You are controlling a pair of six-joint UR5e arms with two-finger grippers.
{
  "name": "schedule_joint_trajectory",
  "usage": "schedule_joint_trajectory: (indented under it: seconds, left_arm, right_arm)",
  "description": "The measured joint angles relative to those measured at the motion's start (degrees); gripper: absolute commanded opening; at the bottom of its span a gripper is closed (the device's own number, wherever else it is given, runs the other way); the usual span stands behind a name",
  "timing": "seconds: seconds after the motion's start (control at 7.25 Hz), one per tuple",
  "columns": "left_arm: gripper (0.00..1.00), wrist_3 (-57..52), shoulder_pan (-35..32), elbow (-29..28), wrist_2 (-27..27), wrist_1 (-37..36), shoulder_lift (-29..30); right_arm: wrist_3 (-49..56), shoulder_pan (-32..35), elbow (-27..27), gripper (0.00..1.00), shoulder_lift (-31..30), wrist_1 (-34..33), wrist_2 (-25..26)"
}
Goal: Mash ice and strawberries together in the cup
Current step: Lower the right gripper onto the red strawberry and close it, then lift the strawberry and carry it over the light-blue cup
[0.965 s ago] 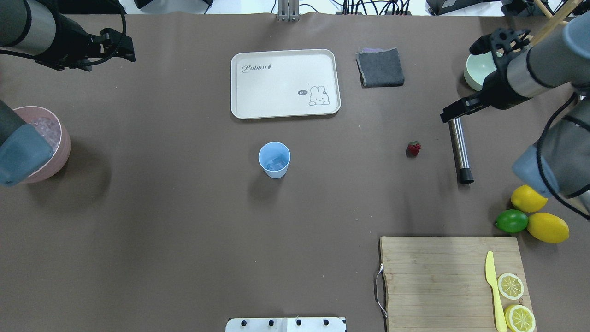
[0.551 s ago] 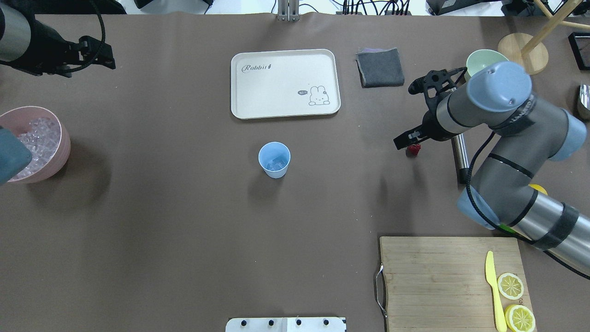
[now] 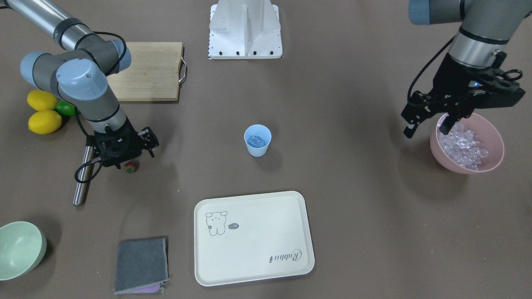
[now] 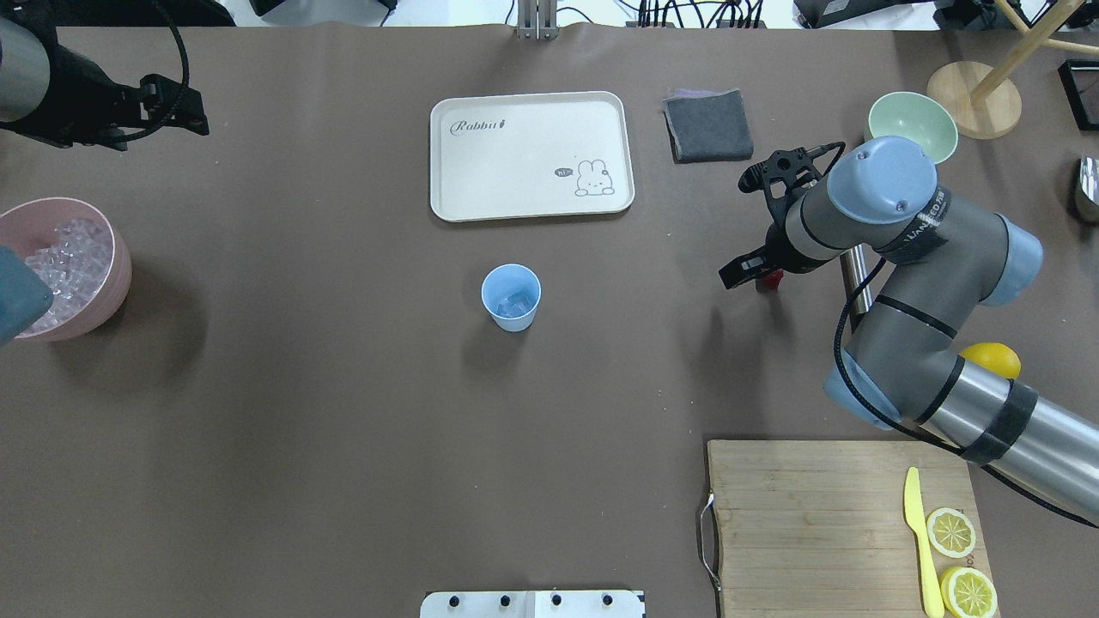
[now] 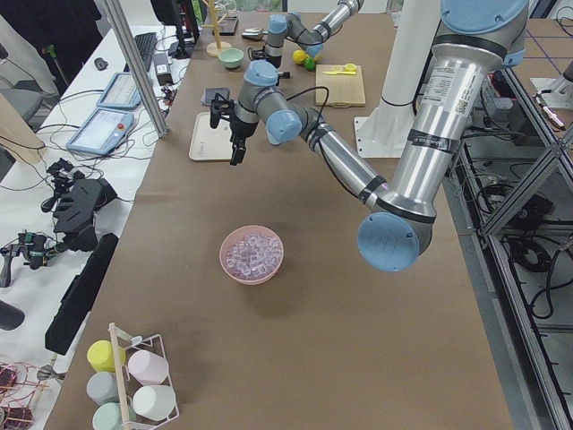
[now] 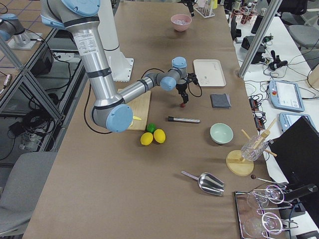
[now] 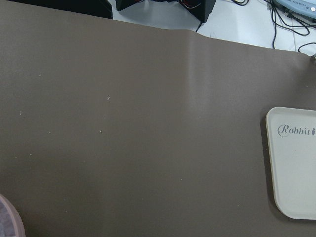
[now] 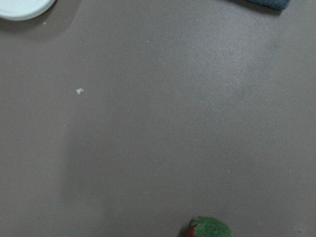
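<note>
— Where is the strawberry [image 3: 130, 167]?

— It lies on the desk [image 3: 353, 104], out on the robot's right side. A steel rod [image 3: 83, 178] lies flat just beyond it, farther right. Nothing is gripping it.

— And the right claw [image 3: 126, 157]?

— It hangs low, directly over the berry and pointing down. Its fingers are spread wide and it holds nothing. The wrist camera catches only the berry's green top at its bottom edge.

— The cup [image 3: 257, 140]?

— It stands upright in the middle of the desk, well apart from the berry, with the tray [image 3: 253, 236] on its far side. A few cubes of ice [image 3: 256, 141] sit at its bottom.

— What about the left claw [image 3: 428, 126]?

— It is raised in the air on the robot's left side, fingers wide apart and empty. The pink bowl [image 3: 465, 169], full of more cubes, stands on the desk nearer the robot. The claw is clear of it.
</note>
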State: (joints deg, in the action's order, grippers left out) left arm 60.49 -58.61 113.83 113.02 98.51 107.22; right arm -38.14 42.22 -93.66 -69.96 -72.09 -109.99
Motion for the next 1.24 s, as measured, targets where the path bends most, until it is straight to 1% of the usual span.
schedule_joint_trajectory:
  seconds: [0.28, 0.41, 0.55, 0.69, 0.83, 1.24]
  left_arm:
    - [0.98, -0.04, 0.16, -0.08, 0.01, 0.01, 0.29]
    - [0.98, -0.14, 0.24, -0.15, 0.01, 0.01, 0.37]
    - [0.98, -0.29, 0.29, -0.3, 0.01, 0.01, 0.53]
    - [0.98, -0.39, 0.32, -0.57, 0.01, 0.01, 0.78]
    - [0.98, -0.44, 0.34, -0.85, 0.03, 0.04, 1.05]
    - [0.98, -0.46, 0.34, -1.11, 0.15, 0.02, 1.26]
  right_arm:
    - [0.0, 0.17, 1.33, 0.98, -0.05, -0.01, 0.05]
    - [0.0, 0.17, 2.0, 0.85, 0.03, 0.01, 0.11]
    - [0.0, 0.17, 2.54, 0.55, 0.18, -0.01, 0.25]
    - [0.0, 0.23, 2.86, 0.14, 0.28, -0.02, 0.43]
    - [0.0, 0.28, 3.07, 0.0, 0.31, -0.01, 0.51]
    - [-0.04, 1.07, 3.23, 0.0, 0.54, -0.08, 0.51]
